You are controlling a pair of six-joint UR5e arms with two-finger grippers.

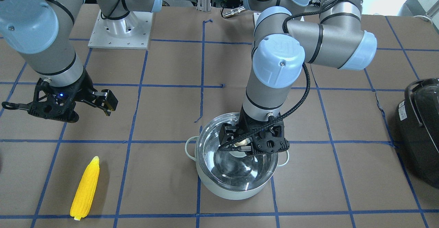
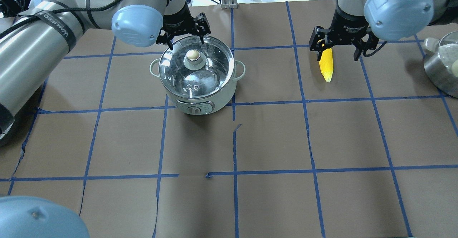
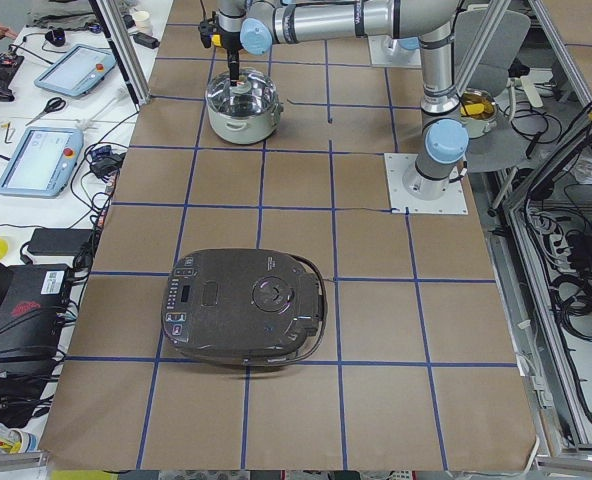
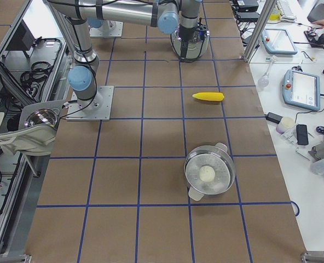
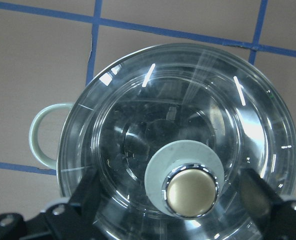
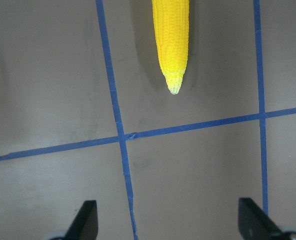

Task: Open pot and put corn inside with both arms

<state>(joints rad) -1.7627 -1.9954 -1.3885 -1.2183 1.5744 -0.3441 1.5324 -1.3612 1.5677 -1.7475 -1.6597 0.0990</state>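
Observation:
The pale mint-white pot (image 2: 214, 98) stands on the table with its clear glass lid (image 5: 138, 130) on it. My left gripper (image 2: 186, 41) hangs open just above the lid. In the left wrist view its fingers (image 5: 88, 192) stand on either side of the brass-topped knob (image 5: 190, 187) without touching it. The yellow corn (image 2: 326, 64) lies flat on the table to the pot's right. My right gripper (image 2: 338, 53) is open and empty, hovering short of the corn's tapered tip. The right wrist view shows the corn's tapered tip (image 6: 172, 50) ahead of the fingers (image 6: 85, 222).
A big black appliance (image 1: 420, 132) with a handle sits at the table's end on my left. A steel pot (image 4: 208, 175) holding a white thing stands at the end on my right. The right arm's base plate (image 1: 120, 29) is bolted to the table.

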